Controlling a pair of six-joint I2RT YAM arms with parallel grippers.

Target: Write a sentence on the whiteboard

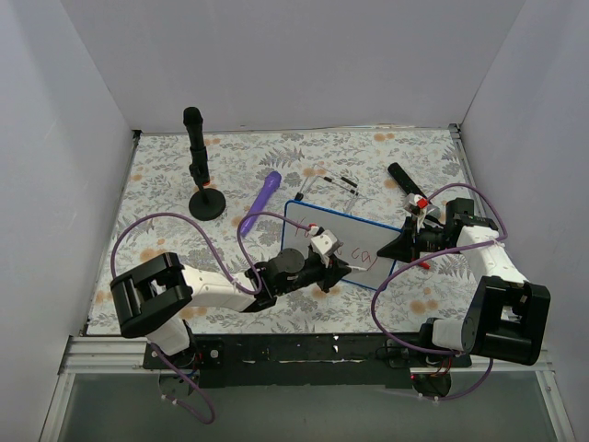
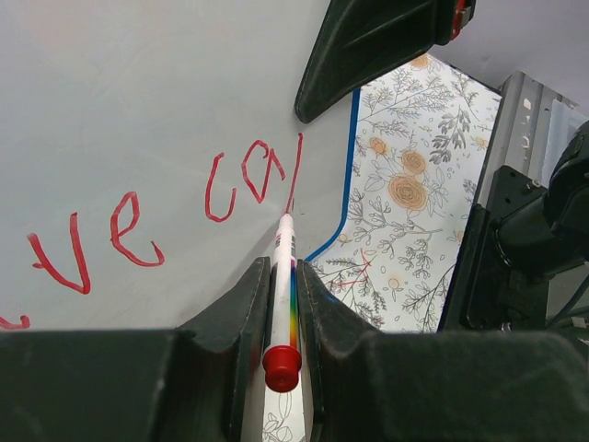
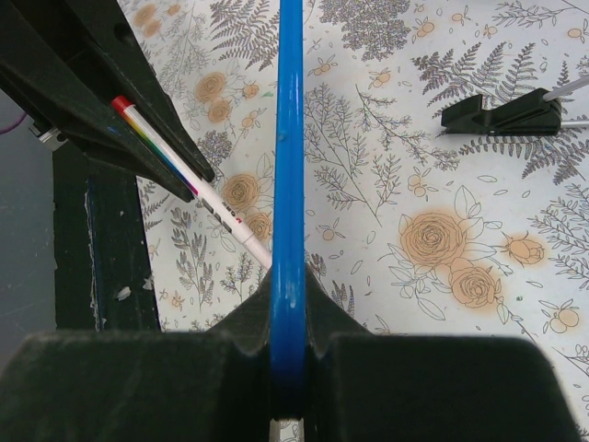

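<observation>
The whiteboard (image 1: pixel 322 232) is held tilted above the floral table, glossy white with a blue rim (image 3: pixel 288 184). Red script on it reads "ve ca" plus a stroke (image 2: pixel 248 180); its start is cut off at the frame's left edge. My left gripper (image 2: pixel 282 285) is shut on a white marker (image 2: pixel 283 295) with a rainbow stripe and red end cap. The marker tip touches the board just below the last red stroke. My right gripper (image 3: pixel 288 313) is shut on the board's blue rim at its right edge, seen too in the top view (image 1: pixel 405 244). The marker also shows in the right wrist view (image 3: pixel 198 189).
A black stand (image 1: pixel 204 198) stands at the back left. A purple microphone-shaped thing lies beside the board's far left corner. A thin metal wire stand with a black eraser-like piece (image 1: pixel 405 177) lies behind the board. The black piece shows in the right wrist view (image 3: pixel 502 114).
</observation>
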